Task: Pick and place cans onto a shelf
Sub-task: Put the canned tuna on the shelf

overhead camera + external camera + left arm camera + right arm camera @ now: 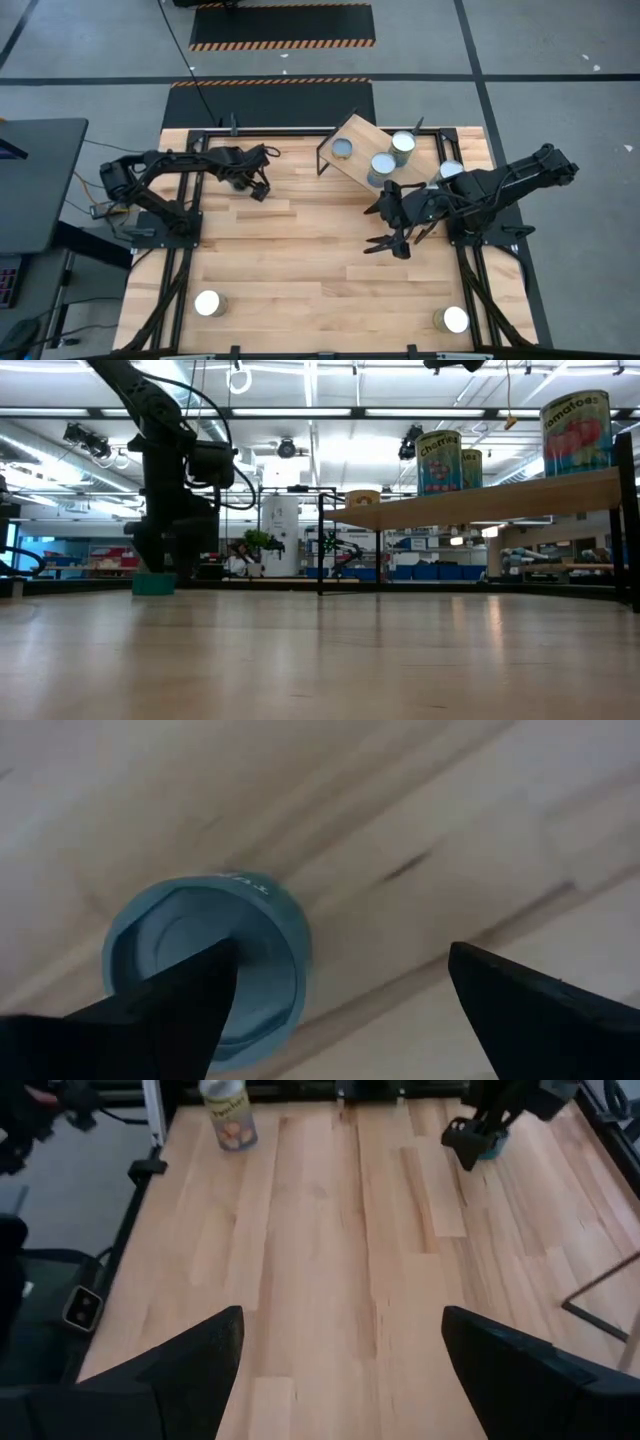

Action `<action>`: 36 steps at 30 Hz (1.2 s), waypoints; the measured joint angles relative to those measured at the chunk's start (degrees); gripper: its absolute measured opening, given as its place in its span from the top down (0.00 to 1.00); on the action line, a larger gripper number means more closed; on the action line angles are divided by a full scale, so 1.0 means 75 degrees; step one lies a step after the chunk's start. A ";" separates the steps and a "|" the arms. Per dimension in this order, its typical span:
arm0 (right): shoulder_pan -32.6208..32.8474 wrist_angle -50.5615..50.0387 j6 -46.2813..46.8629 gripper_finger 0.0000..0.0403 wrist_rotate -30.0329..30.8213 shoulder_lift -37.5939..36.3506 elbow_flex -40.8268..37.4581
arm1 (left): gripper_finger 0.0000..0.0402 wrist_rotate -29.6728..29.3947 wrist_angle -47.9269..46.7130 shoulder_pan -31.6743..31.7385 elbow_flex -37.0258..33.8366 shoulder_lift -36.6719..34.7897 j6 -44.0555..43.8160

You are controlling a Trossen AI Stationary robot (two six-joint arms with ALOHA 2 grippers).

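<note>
I see the left pincer [252,184] low over the far left part of the table [300,260], its fingers [160,1010] spread wide apart and nothing clamped between them. A teal can [205,965] stands upright on the planks directly under it — in the left wrist view one finger overlaps the can's round top while the other finger sits well off to the side over bare wood. In the low view the same can [153,583] shows as a small teal block at the foot of the left arm, resting on the table.

The right pincer [392,240] hangs above the table right of centre, near the shelf [360,150], fingers apart and empty; its wrist view looks across bare planks.

The shelf sits at the far edge of the table, turned at an angle. I count three cans with silver tops on its board [343,149] [382,163] [403,142]. A fourth silver top [451,170] shows just beside the right arm — I cannot tell whether it stands on the shelf or on the table. In the low view, cans labelled cherries [438,461] and tomatoes [575,432] stand upright on the raised board.

Two more cans stand on the near part of the table, well apart: one near the left corner [208,303], one near the right corner [454,320].
</note>
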 joint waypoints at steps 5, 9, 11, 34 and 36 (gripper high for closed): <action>-0.0089 0.0255 -0.0048 0.14 -0.0063 -0.0003 0.0000 | 0.08 0.0379 0.0318 -0.0586 0.0000 -0.0006 0.0046; -0.0209 0.0257 -0.0108 0.14 -0.0087 -0.0003 0.0000 | 0.08 0.0985 0.1145 -0.1311 -0.0003 0.0000 0.0383; -0.0276 0.0292 -0.0144 0.14 -0.0088 -0.0003 0.0000 | 0.08 0.1448 0.1721 -0.1758 -0.0018 0.0013 0.0587; -0.0661 0.0880 -0.1371 0.14 -0.0559 0.1367 0.0416 | 0.08 -0.2119 0.0550 -0.3841 0.0297 0.0093 0.0652; -0.0729 0.1123 -0.1556 0.14 -0.0473 0.1494 0.0425 | 0.08 -0.2351 0.1196 -0.3753 -0.0023 0.0133 0.0488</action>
